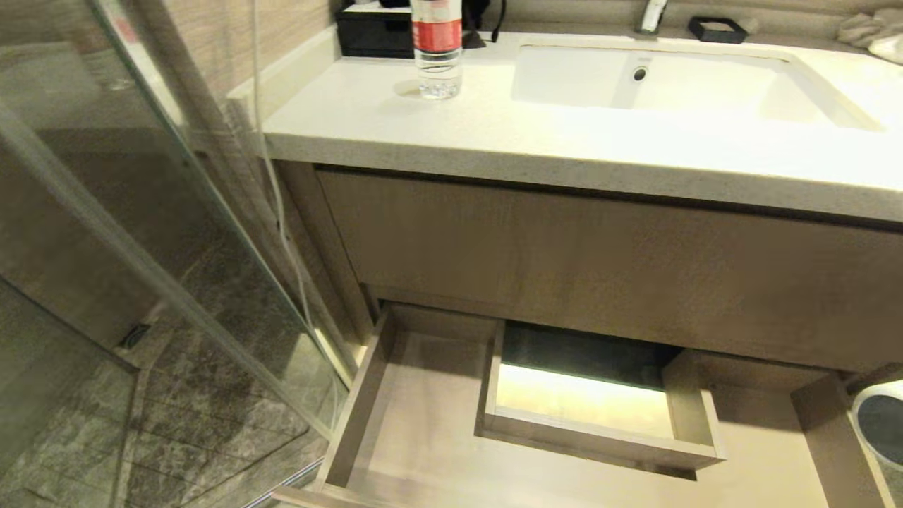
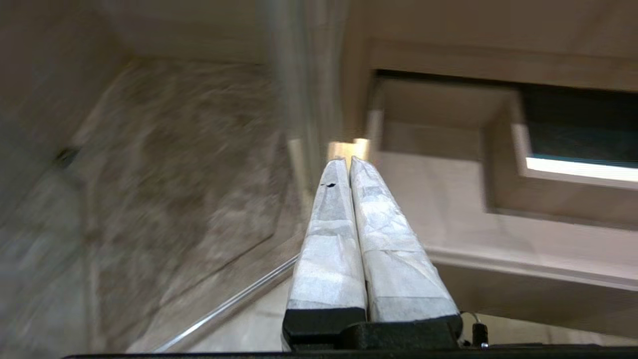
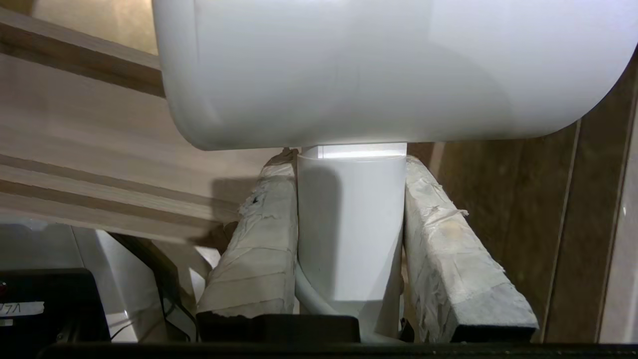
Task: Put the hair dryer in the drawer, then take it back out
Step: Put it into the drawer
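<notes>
The right gripper (image 3: 349, 239) has its two tape-wrapped fingers (image 3: 259, 249) clamped on the handle of the small white plastic hair dryer (image 3: 379, 70). The handle stands squarely between the pads, and the stubby barrel lies crosswise just past the fingertips. Beyond the barrel is light-brown wood-grain board.

The dryer seems to be held beside the wide, shallow, light-brown wood-grain drawer (image 1: 423, 423), which stands pulled open. Whether the dryer is going in or coming out cannot be told. Either way, keep the clamp firm and the barrel level, clear of the drawer's walls and its boxed rectangular cutout (image 1: 600, 430).

The dryer's shell is smooth and glossy, so it may slip. The left gripper (image 2: 349, 164) hangs idle, fingers pressed together, off the drawer's near corner.
</notes>
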You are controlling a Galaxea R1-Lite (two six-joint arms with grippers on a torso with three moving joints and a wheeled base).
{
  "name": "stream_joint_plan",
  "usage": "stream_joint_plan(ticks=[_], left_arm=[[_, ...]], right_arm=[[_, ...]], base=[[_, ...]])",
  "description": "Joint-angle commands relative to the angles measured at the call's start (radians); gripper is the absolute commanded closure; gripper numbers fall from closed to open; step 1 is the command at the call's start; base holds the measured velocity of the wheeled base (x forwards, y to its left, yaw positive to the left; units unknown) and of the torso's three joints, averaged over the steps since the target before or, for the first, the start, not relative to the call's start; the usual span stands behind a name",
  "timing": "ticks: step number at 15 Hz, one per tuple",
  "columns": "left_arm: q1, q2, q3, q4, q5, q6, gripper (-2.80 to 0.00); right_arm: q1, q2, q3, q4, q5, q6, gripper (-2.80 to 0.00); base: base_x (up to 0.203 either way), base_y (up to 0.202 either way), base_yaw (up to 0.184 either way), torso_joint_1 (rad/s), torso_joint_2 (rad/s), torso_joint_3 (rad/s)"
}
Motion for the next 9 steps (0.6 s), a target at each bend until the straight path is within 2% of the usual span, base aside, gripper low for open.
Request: stream_joint_plan(ticks=[1, 5, 9], left_arm=[[0.0, 0.0, 0.0, 0.0, 0.0, 0.0, 0.0], [0.0, 0.0, 0.0, 0.0, 0.0, 0.0, 0.0], [0.0, 0.0, 0.0, 0.0, 0.0, 0.0, 0.0]], right_arm=[[-0.001, 0.001, 0.001, 0.002, 0.001, -0.004, 0.0], [0.0, 0.001, 0.004, -0.001, 0.001, -0.004, 0.0], [0.001, 0.001, 0.006, -0.001, 0.001, -0.009, 0.0]], base=[[0.006, 0.012, -0.164, 0.002, 0.0, -0.001], [0.004, 0.006, -0.133, 0.002, 0.0, 0.002], [0.0, 0.0, 0.0, 0.0, 0.0, 0.0]])
